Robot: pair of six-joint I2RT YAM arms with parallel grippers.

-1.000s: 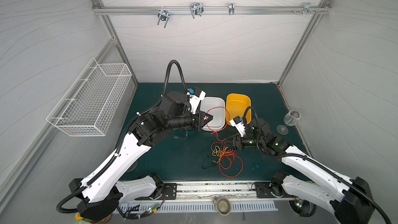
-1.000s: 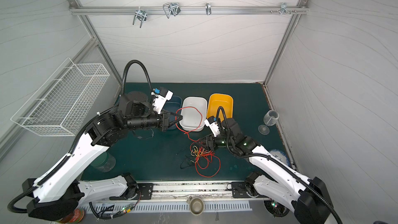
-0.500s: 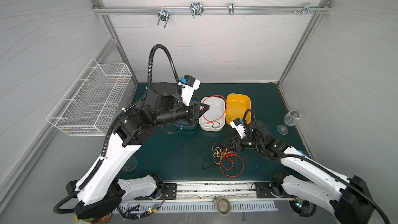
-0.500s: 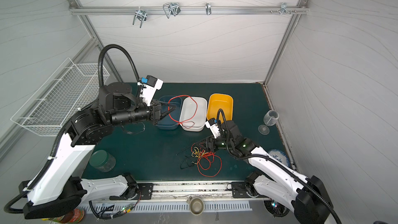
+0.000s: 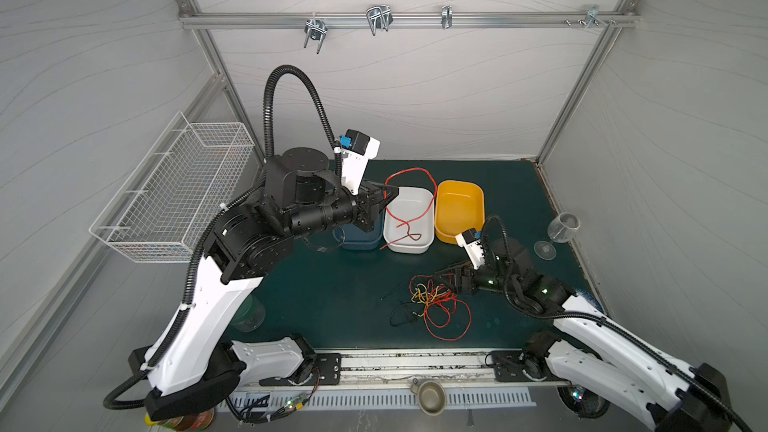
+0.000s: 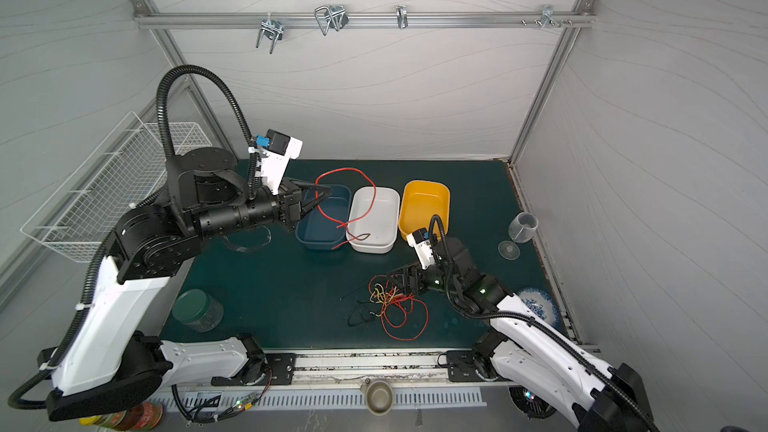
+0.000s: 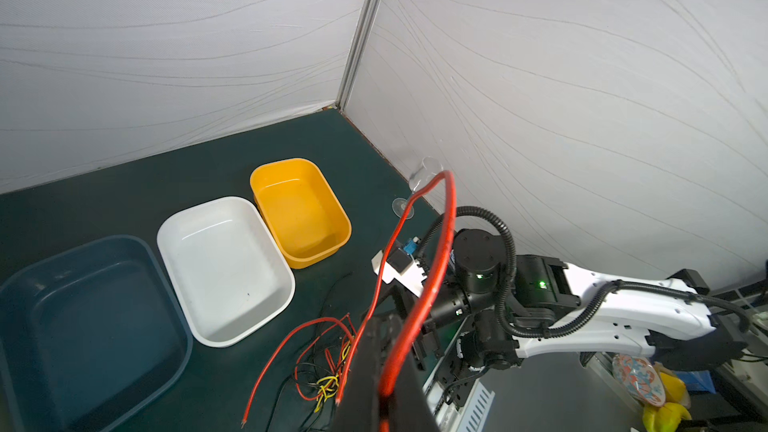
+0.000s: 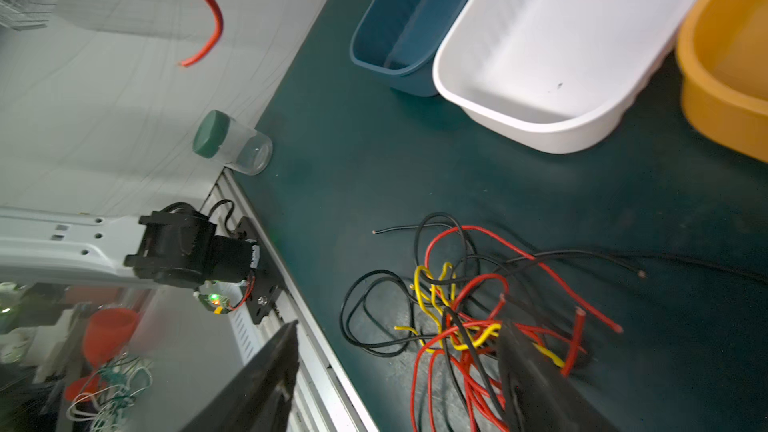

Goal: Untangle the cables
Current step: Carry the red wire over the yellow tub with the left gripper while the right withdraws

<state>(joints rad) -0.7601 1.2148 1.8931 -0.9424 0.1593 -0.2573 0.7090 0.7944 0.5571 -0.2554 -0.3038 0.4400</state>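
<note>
Drawn back toward ten o'clock, the left fingers [image 5: 390, 195] pinch a freed red cable [image 7: 441, 272] dangling over the white tub [image 5: 405, 247], the right fingers [image 5: 444, 282] spread beside the tangled cables [image 5: 432, 305] at five o'clock; next, probably lay it aside.

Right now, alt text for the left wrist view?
The shut left gripper holds a red cable looping up before the lens. Beyond, on the green mat: empty blue tub, white tub, yellow tub in a row, the tangle of cables, and the right arm.
</note>
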